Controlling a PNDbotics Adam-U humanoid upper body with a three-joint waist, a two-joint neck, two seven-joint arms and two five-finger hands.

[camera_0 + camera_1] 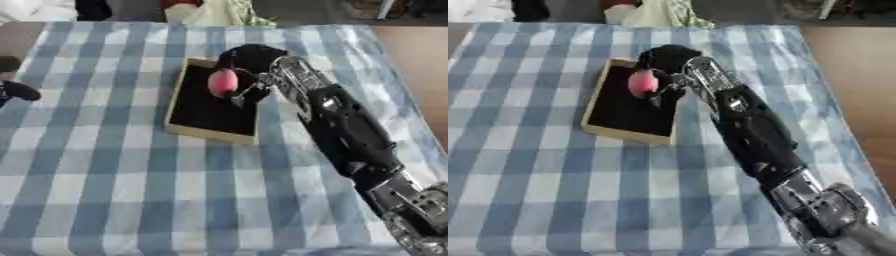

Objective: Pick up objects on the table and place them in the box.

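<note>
Reaching in from the lower right of the frame, the right hand (pixel 249 60) hangs over the box (pixel 179 107) at upper centre, fingers curled around a pink object (pixel 222 82). That object sits above the box's dark inside, near its upper right corner. To do this well, I'd lower it clear of the near wall and let go only once it's well inside the rim. The left hand (pixel 16 91) shows at the left edge; whether it's apart or closed, I cannot tell. Count: one box, one pink object, on one blue checked tablecloth (pixel 131 190).
</note>
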